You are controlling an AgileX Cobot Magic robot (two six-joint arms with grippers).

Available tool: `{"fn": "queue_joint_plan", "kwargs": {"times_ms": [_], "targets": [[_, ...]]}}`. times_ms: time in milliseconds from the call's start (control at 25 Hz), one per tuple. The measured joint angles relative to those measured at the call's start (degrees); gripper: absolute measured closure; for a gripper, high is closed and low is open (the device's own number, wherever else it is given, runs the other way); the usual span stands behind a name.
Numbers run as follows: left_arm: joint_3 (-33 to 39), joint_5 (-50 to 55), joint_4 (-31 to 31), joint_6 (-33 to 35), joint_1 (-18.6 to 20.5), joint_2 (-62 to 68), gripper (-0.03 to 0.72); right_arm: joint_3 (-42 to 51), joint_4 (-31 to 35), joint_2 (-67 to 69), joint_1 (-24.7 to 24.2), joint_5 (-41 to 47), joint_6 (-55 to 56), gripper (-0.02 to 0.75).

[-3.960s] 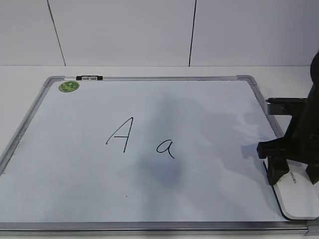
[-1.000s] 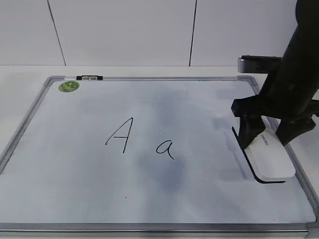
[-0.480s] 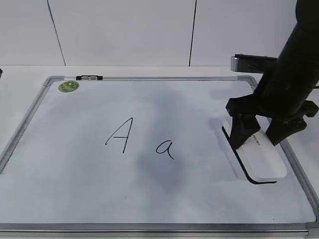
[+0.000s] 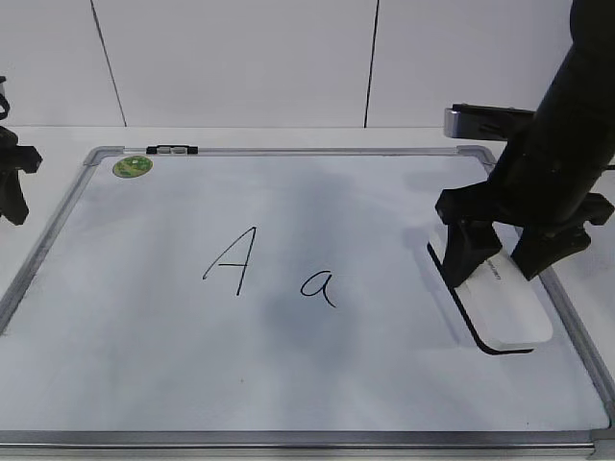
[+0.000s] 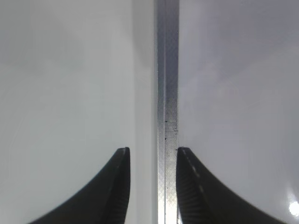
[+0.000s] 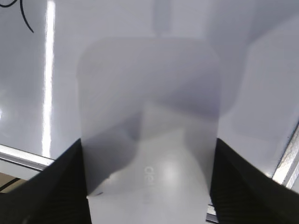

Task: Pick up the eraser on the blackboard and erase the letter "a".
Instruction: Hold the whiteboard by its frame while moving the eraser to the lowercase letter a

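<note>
The white eraser (image 4: 506,309) with a black felt underside is held between the fingers of my right gripper (image 4: 495,272), just above the right part of the blackboard (image 4: 144,327). It fills the right wrist view (image 6: 148,140). The small letter "a" (image 4: 320,285) is written near the board's middle, left of the eraser; its tail shows in the right wrist view (image 6: 23,18). My left gripper (image 4: 12,187) hangs at the board's left edge. In the left wrist view its fingers (image 5: 152,161) are apart, straddling the silver frame (image 5: 167,93).
A taller capital "A" (image 4: 231,261) stands left of the small letter. A round green sticker (image 4: 133,167) and a small black-and-silver clip (image 4: 174,150) sit at the board's top left. A white wall rises behind the table.
My right gripper lifted the eraser from the board's lower right corner and carried it up and left, then stopped. The left gripper has come into view at the left edge.
</note>
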Motion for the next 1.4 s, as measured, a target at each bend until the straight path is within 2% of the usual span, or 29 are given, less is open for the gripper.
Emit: {"fn": "queue_joint_plan", "kwargs": {"times_ms": [480,1400], "targets": [[-1.2,1.3,0.0,0.0,0.0,7.5,0.453,0.0,0.0,0.0,0.0,0.0,-0.3,0.188],[-1.3,-0.2,-1.2,0.0,0.0,8.6,0.453,0.0,0.0,0.0,0.0,0.0,-1.1,0.188]]}}
